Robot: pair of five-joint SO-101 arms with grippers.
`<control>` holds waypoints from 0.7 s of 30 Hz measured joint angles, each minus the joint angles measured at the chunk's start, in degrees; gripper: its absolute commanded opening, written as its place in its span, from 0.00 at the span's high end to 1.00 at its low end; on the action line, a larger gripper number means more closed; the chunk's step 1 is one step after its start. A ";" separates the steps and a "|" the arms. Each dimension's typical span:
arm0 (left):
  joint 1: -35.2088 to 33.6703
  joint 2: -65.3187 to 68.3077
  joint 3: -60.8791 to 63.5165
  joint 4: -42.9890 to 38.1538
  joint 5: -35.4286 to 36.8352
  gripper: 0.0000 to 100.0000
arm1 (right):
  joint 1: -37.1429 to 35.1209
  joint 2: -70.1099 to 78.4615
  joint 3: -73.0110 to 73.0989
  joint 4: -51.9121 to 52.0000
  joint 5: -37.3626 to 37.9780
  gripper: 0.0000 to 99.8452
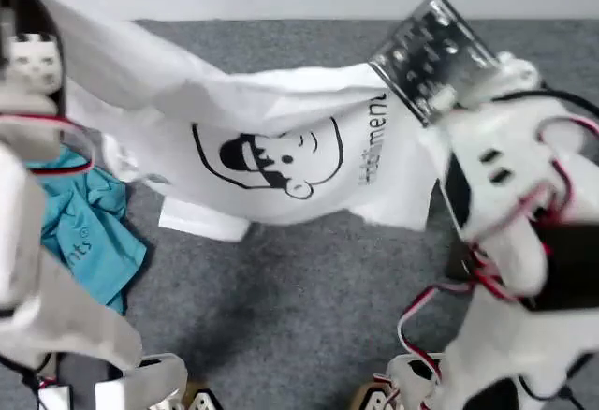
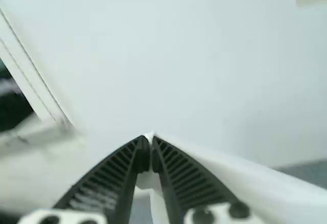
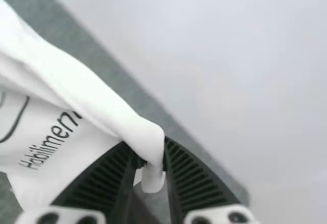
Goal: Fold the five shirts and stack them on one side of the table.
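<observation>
While L gripper [image 2: 149,144], R gripper [image 3: 152,152] hold white shirt [image 1: 271,139] | teal shirt [image 1: 89,227] below

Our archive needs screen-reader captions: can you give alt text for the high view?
A white shirt with a cartoon print hangs stretched between the left arm and right arm above a grey table. A teal shirt lies crumpled by the left arm.

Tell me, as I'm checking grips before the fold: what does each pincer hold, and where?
Both hold the white shirt, spread between them: the left pincer pinches its edge at one end, the right pincer a bunched fold at the other.
</observation>
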 measured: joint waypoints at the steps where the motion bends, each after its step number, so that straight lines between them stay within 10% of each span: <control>1: 0.00 -0.26 -1.49 -0.53 -1.05 0.98 | 0.00 -0.62 -0.62 0.00 0.00 0.99; 21: 0.09 -3.52 -14.68 -0.79 -9.58 0.99 | 3.87 -12.48 -1.23 2.90 0.70 0.99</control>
